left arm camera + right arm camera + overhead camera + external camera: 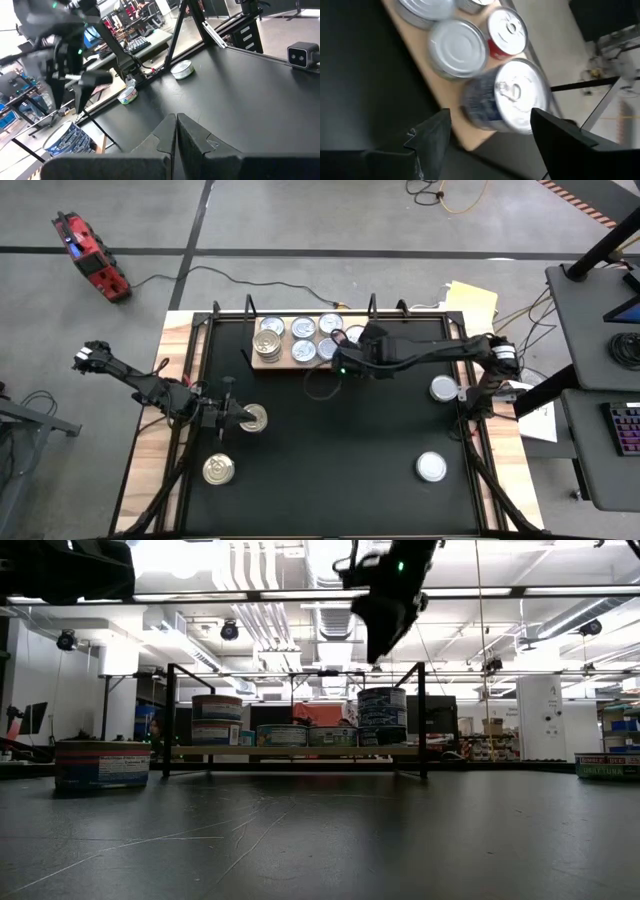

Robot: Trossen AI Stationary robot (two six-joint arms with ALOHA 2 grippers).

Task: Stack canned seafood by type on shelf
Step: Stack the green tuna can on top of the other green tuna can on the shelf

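The shelf, a light wooden board, lies at the table's far middle with several silver-topped cans on it. At its right end a blue-labelled can sits on top of another. My right gripper hangs open above this stack, one finger to each side of it and clear of it; the low view shows the right gripper well above. My left gripper is shut over the table's left part, next to a gold-topped can; I see no touch.
A second gold-topped can stands near the front left. Two silver-topped cans stand on the right part of the black table. A black frame of posts and rails surrounds the shelf. The table's middle is bare.
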